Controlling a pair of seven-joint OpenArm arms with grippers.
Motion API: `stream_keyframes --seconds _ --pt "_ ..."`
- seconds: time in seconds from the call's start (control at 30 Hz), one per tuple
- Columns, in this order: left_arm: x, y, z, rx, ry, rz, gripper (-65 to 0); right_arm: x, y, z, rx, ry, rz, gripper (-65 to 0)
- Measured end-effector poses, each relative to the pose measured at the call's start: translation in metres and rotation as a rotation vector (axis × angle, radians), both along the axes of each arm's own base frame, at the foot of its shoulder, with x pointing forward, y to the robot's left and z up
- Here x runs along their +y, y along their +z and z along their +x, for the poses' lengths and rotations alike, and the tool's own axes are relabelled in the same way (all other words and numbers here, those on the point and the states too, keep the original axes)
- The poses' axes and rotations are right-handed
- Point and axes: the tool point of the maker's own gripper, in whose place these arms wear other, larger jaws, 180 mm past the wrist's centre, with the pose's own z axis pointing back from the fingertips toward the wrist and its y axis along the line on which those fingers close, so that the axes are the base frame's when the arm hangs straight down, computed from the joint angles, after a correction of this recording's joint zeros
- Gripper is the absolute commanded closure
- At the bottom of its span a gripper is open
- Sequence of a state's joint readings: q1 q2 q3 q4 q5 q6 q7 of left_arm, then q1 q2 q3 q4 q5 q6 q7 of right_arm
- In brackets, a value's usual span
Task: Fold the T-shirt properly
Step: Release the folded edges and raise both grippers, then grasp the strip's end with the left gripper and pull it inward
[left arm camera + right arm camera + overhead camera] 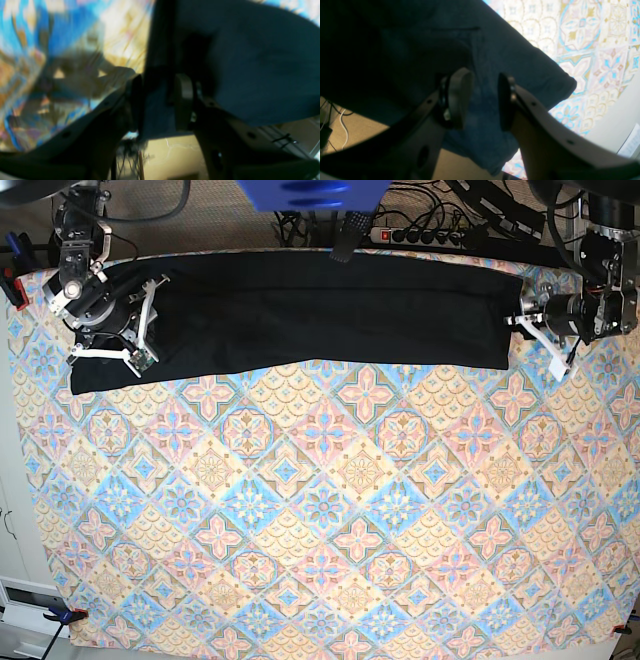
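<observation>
While the T-shirt [320, 315] lies as a long band across the frame's top | left gripper [158, 100] is part open at its right end, right gripper [480, 97] part open over its left end | mid-fold | next: close the left gripper and fold the right end inward.

Matt black cloth T-shirt [320, 315] on smooth patterned tablecloth [320, 520]

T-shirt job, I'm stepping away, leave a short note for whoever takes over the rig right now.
Left gripper: jaws astride the T-shirt edge at its end; whether it grips is unclear.
Right gripper: jaws apart over cloth at the other end, same doubt.
T-shirt: a long black band along the far edge of the tablecloth, already folded lengthwise.
Left to do: the crosswise folds into a compact stack.
</observation>
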State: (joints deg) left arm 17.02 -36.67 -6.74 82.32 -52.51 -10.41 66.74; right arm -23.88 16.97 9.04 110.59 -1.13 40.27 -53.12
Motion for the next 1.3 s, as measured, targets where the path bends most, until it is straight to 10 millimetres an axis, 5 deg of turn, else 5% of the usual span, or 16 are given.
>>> stream_keyframes --seconds 0.23,0.77,0.83,1.03,1.3 --pt "0.01 -0.006 -0.004 0.014 -0.034 0.084 -21.7 0.0 0.001 0.001 -0.004 0.001 0.002 -20.4" --pt "-0.038 -0.028 -0.017 0.064 -0.125 0.057 -20.5 0.0 0.0 0.0 -0.002 0.0 0.0 -20.4" --pt "-0.043 -0.026 -0.014 0.05 -0.125 0.055 -16.1 0.0 0.0 0.0 -0.001 -0.001 0.0 -20.4" --pt "-0.119 -0.011 -0.008 -0.014 -0.104 -0.238 -3.5 0.0 0.0 0.001 -0.004 -0.002 0.003 -20.4" --pt "-0.061 0.008 0.02 -0.112 0.032 -0.153 0.0 0.0 0.001 0.001 -0.005 -0.007 0.007 -20.4"
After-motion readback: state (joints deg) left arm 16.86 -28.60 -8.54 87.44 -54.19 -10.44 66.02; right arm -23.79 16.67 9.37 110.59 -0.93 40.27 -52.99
